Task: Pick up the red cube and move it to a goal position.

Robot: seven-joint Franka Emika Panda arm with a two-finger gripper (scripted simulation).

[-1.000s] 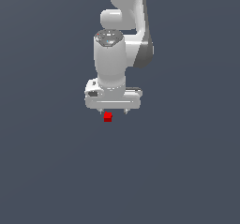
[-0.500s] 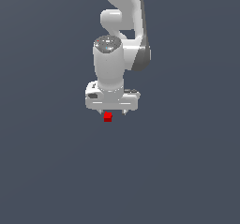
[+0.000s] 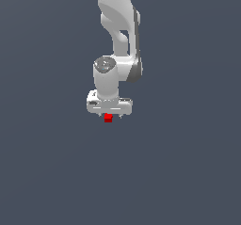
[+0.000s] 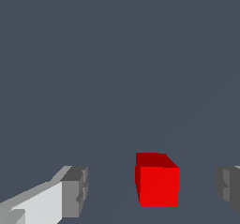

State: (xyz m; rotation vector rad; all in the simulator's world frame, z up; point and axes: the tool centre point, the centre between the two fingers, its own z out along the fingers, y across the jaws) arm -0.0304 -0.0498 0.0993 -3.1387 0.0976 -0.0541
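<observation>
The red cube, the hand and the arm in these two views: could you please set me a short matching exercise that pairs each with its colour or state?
Column one:
1. red cube
2. hand
3. finger pads
4. arm

Column two:
A. grey, ridged faces
B. white, reaching down from above in the exterior view
C. open, jaws apart with a gap on each side of the cube
D. bright red, plain-sided

Pairs: 1-D, 2-C, 3-A, 4-B

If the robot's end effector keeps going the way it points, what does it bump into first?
Probably the grey floor. The end effector is open, and the red cube sits between its fingers, touching neither, though depth is unclear.
</observation>
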